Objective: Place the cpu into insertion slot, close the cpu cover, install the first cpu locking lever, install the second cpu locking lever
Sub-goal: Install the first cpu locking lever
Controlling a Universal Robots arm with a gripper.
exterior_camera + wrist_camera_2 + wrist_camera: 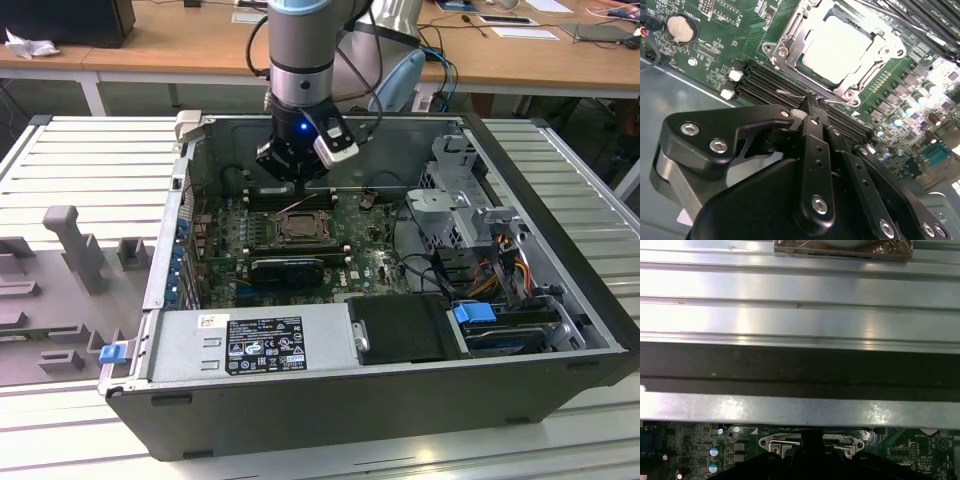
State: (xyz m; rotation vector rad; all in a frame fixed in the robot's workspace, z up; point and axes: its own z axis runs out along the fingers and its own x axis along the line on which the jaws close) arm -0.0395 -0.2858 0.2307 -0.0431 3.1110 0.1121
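Note:
The cpu [840, 47] lies flat in the insertion slot [298, 230], its pale face showing through the window of the cpu cover [790, 45]. The silver cover frame lies down over the socket. My gripper [300, 178] hangs just behind the socket inside the open computer case. In the second wrist view its black fingers [812, 120] are pressed together, shut, and their tips meet a thin wire locking lever [790, 92] that runs along the socket's edge above the memory slots. The socket's rim [775, 444] and the lever's end [845, 445] also appear in the first wrist view.
Black memory slots [765, 80] and a coin battery [680, 28] flank the socket. A black ribbed heatsink block [290, 270], the power supply [250, 345] and a drive cage with cables [470, 200] crowd the case. Grey fixtures [80, 250] stand on the slatted table.

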